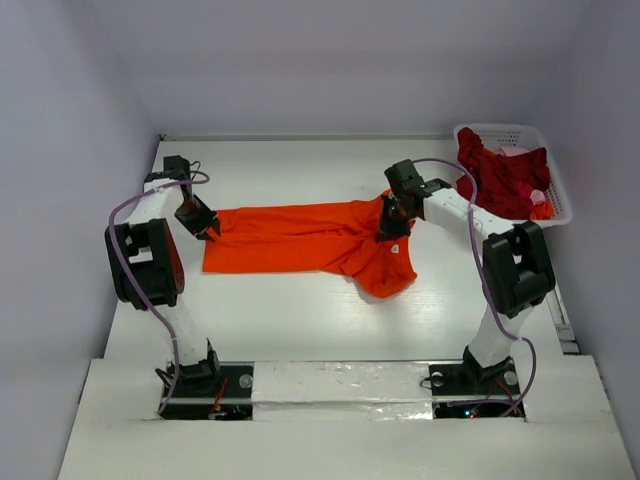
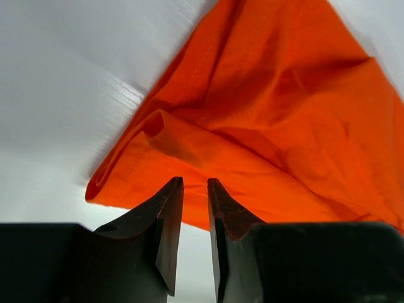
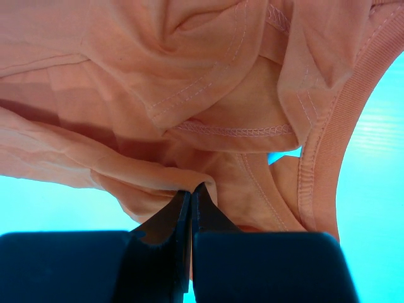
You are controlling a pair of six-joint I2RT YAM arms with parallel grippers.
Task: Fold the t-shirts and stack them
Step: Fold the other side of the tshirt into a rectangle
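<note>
A bright orange t-shirt [image 1: 300, 238] lies spread across the middle of the table, bunched at its right end near a small white neck tag [image 1: 397, 248]. My left gripper [image 1: 208, 228] sits low at the shirt's left edge. In the left wrist view its fingers [image 2: 194, 183] stand a little apart with nothing between them, and the orange cloth [image 2: 265, 113] is just beyond the tips. My right gripper [image 1: 392, 228] is at the collar end. In the right wrist view it [image 3: 191, 189] is shut on a fold of the orange t-shirt [image 3: 189, 95]. Dark red t-shirts [image 1: 500, 175] are piled in the basket.
A white lattice basket [image 1: 560, 195] stands at the back right corner of the table. White walls close in the table at the back and on both sides. Both arm bases are bolted at the near edge.
</note>
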